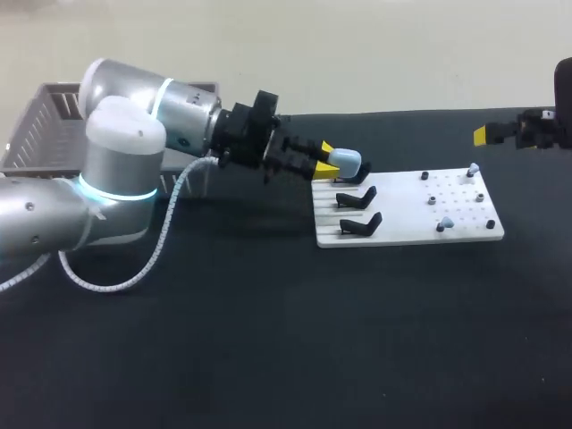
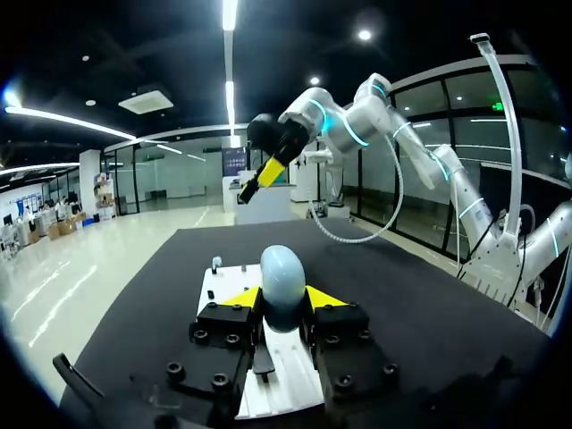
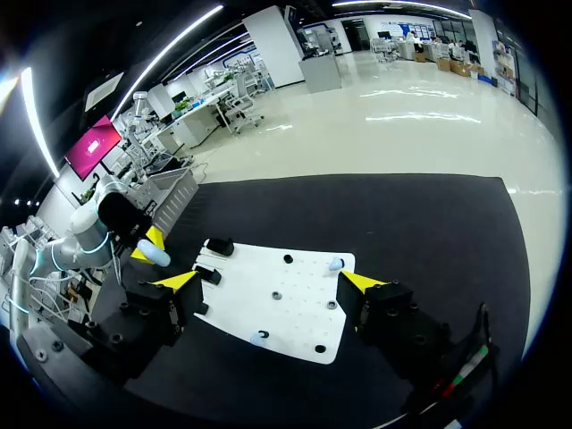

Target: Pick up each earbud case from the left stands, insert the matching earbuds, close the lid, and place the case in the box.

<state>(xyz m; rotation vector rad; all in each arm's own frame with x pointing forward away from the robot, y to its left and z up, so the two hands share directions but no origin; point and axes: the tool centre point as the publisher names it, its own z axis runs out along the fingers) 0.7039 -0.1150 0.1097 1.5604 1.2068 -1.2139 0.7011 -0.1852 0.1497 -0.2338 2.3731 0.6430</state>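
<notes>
A pale blue earbud case (image 1: 348, 161) sits between the yellow tips of my left gripper (image 1: 329, 162), which is shut on it just over the rearmost black stand (image 1: 356, 178) of the white board (image 1: 407, 214). In the left wrist view both fingers press the case (image 2: 282, 275) from either side. Two other black stands (image 1: 357, 197) (image 1: 361, 224) are bare. Small pale blue earbuds (image 1: 472, 168) (image 1: 445, 223) rest on the board's right half. My right gripper (image 1: 488, 135) hangs open beyond the board's far right corner. It holds nothing, and in its own view its tips (image 3: 270, 281) straddle the board (image 3: 286, 299).
A grey mesh basket (image 1: 40, 125) stands at the back left, behind my left arm. Several black pegs (image 1: 426, 175) dot the board's right half. The dark table (image 1: 268, 340) stretches in front of the board.
</notes>
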